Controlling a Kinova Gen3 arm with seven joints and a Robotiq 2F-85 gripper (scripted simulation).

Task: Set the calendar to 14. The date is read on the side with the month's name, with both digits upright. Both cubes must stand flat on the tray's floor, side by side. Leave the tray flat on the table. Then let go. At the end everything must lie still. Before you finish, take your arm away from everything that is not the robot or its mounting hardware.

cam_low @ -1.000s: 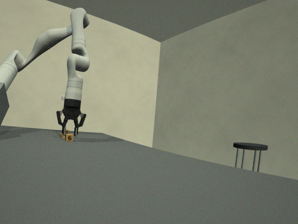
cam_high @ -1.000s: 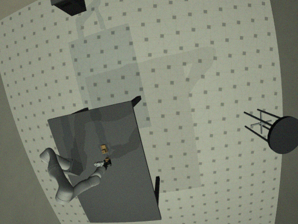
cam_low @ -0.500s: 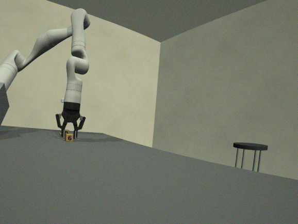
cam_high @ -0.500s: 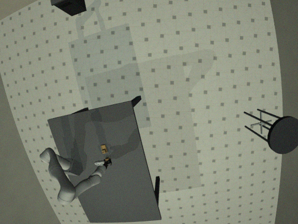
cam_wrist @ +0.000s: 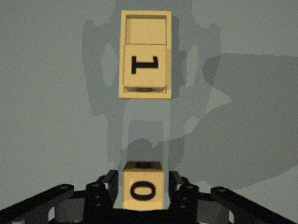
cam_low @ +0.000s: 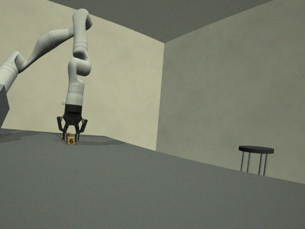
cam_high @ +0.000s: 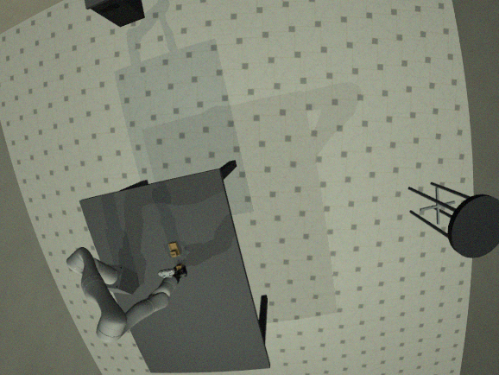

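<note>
Half-open, my gripper (cam_wrist: 143, 181) straddles the loose cube (cam_wrist: 143, 189), fingers either side but not yet clamped; it stands on the table (cam_low: 158, 190), 0 up, 6 on a side. Ahead, apart, lies the tray (cam_wrist: 145, 55) with the 1 cube (cam_wrist: 145, 67) and one bay free. I should centre, squeeze squarely, then turn a 4 forward. Beyond, tiled floor (cam_high: 302, 65) and a stool (cam_low: 256, 150).
</note>
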